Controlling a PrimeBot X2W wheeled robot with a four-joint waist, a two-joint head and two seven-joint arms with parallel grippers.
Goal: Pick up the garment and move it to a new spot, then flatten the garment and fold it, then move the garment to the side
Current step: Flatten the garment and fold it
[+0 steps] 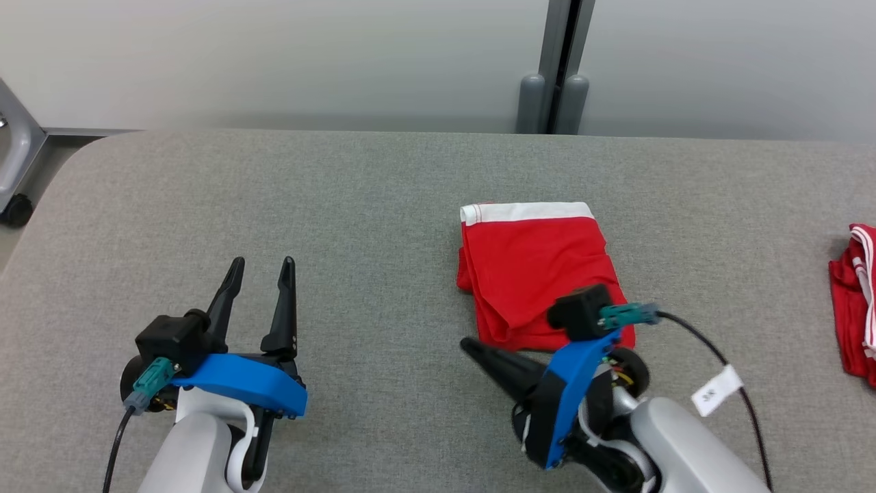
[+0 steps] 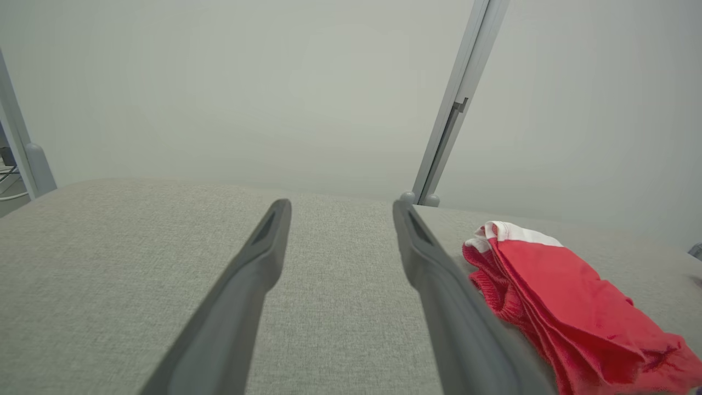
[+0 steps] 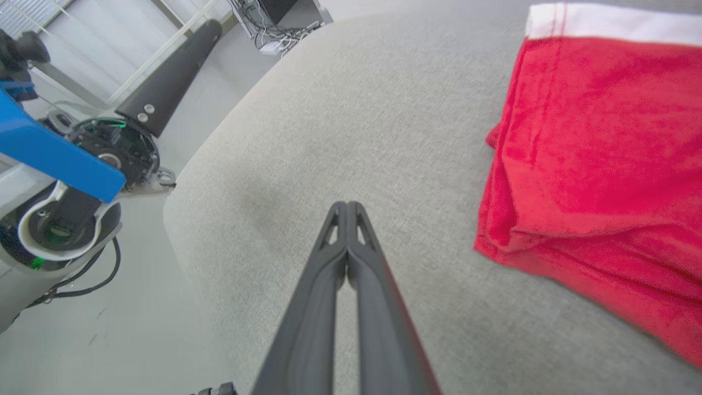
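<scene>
Right of the garment (image 1: 530, 270), another red cloth (image 1: 852, 308)

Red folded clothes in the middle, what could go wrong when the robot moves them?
The folded garment shows loose layers along its near edge; a grip on just the top one could pull the fold open. The right gripper is shut right beside it, so a sideways nudge might crumple it. A second garment, also red, lies at the far right; sliding that way could mix them.

My head cam is looking down on the table (image 1: 383, 205). Left wrist cam is facing the wall (image 2: 219, 99), right one is aiming leftward, both low, all sharing the garment (image 1: 534, 267).
</scene>
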